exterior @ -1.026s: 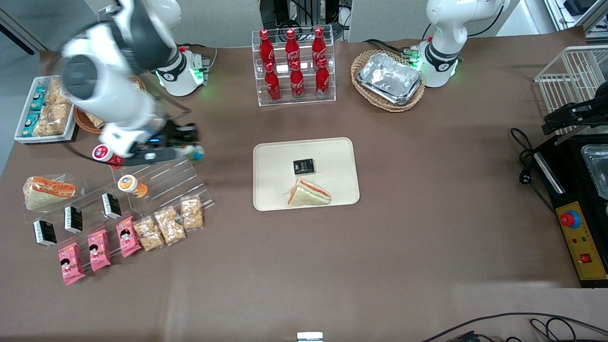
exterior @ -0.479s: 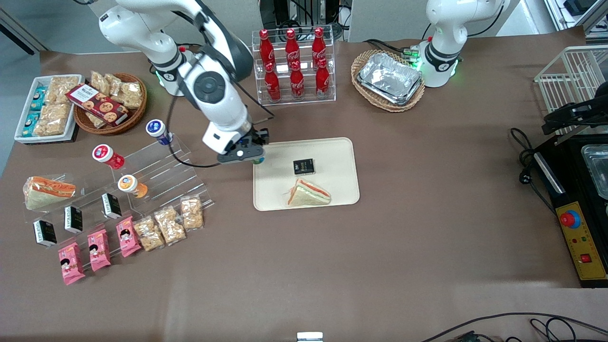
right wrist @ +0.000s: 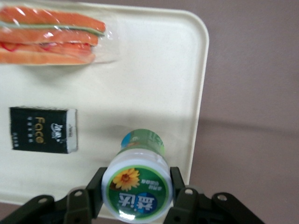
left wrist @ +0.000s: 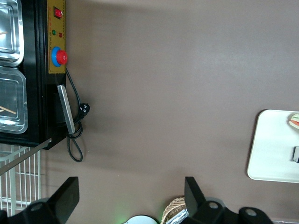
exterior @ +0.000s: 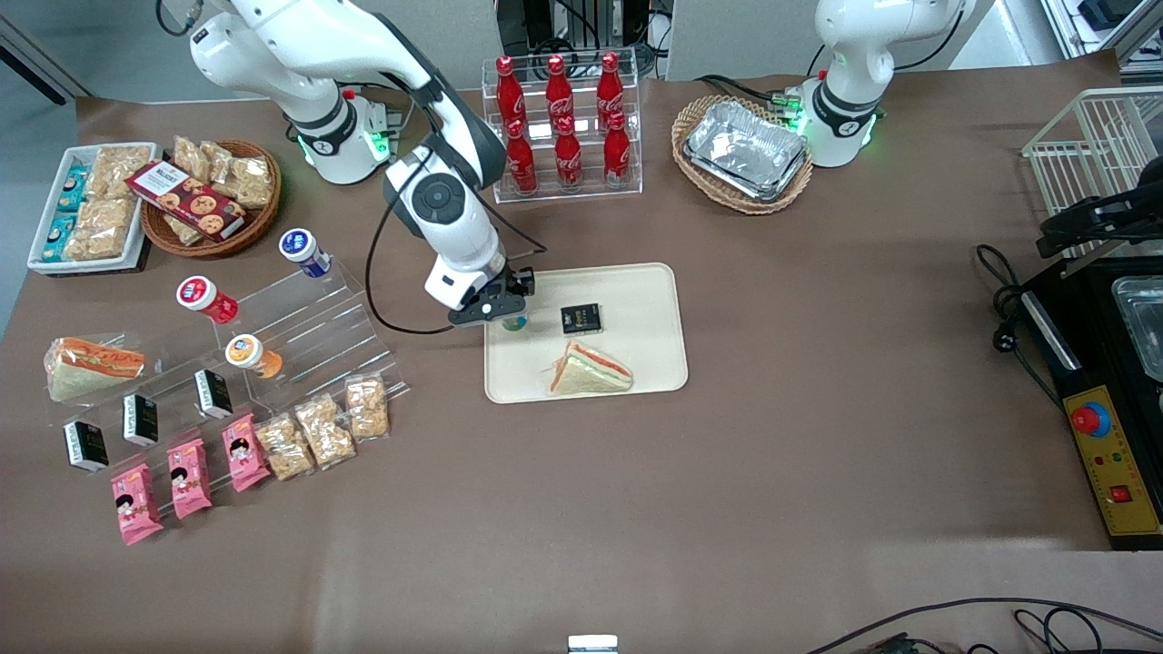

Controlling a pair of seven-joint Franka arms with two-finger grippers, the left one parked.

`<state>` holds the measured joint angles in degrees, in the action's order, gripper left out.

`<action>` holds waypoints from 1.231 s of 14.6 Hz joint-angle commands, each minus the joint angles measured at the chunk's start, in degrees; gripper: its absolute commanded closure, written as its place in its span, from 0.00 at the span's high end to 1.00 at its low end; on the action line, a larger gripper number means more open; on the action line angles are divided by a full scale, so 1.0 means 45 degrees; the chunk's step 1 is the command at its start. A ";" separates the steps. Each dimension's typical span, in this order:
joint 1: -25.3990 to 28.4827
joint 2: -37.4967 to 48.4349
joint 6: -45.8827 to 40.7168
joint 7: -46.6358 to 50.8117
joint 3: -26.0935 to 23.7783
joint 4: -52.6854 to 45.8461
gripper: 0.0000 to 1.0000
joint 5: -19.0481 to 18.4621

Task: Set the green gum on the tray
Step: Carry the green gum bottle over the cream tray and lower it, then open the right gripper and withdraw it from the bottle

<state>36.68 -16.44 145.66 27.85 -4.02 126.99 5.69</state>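
The tool [exterior: 505, 309] of the working arm is held closed on the green gum [right wrist: 138, 186], a small round bottle with a white-rimmed green cap bearing a sunflower print; in the right wrist view 1 finger is seen pressed against each side of the cap. The bottle is hung over the large flat cream-beige rectangular tray [exterior: 636, 363], just inside the tray edge that faces the working arm's end of the worktop [exterior: 636, 509].

Within the last second the arm has been swung from the clear acrylic stepped display stand [exterior: 309, 336] to the tray, and in the last half second it has been carried further in over the tray's rim. The transport is therefore judged nearly done, with lowering and release not yet done.

Taken from the working arm's end toward the parked arm's, the blue-capped bottle [exterior: 300, 250] and the orange-capped bottle [exterior: 250, 352] are seen on the stand, then the held gum, then a small black packet [exterior: 581, 319] and a wrapped triangular sandwich [exterior: 591, 371] on the tray.

In the front view most of the bottle is covered by the tool. Whether its base is touching the tray cannot be told. The sandwich is cut off in the wrist view.
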 commanded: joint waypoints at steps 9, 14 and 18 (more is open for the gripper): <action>-0.0006 -0.0196 0.0328 0.0120 0.0228 -0.0212 1.00 0.0239; -0.2129 0.2183 -0.2577 -0.1183 0.0268 -0.0232 1.00 0.0219; -0.5039 0.3710 -0.5448 -0.3199 0.0268 -0.1087 1.00 0.0219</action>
<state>21.55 -4.51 129.22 18.17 -2.38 124.21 5.69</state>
